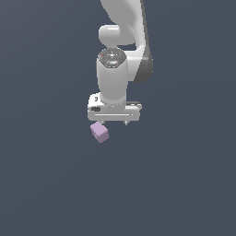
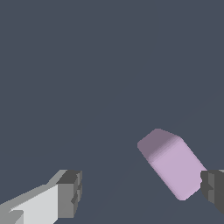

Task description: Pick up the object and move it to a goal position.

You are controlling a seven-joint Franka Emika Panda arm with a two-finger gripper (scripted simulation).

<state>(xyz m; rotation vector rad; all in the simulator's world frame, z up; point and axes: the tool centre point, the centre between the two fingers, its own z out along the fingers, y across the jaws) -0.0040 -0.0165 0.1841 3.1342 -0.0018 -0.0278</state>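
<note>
Your gripper (image 1: 114, 122) was open, with its two fingers spread wide and nothing held between them. The little lilac cube (image 1: 99, 132) sat on the dark floor (image 1: 184, 184) just below the gripper and off to one side, toward the exterior view's left; in the wrist view the cube (image 2: 171, 166) lay right beside one dark fingertip pad (image 2: 213, 189) and far from the other pad (image 2: 70, 192), so it was not in the middle of the gap. I think you needed to slide the gripper sideways toward the cube, and turn it to match the cube's slanted sides, before going down to close on it.
</note>
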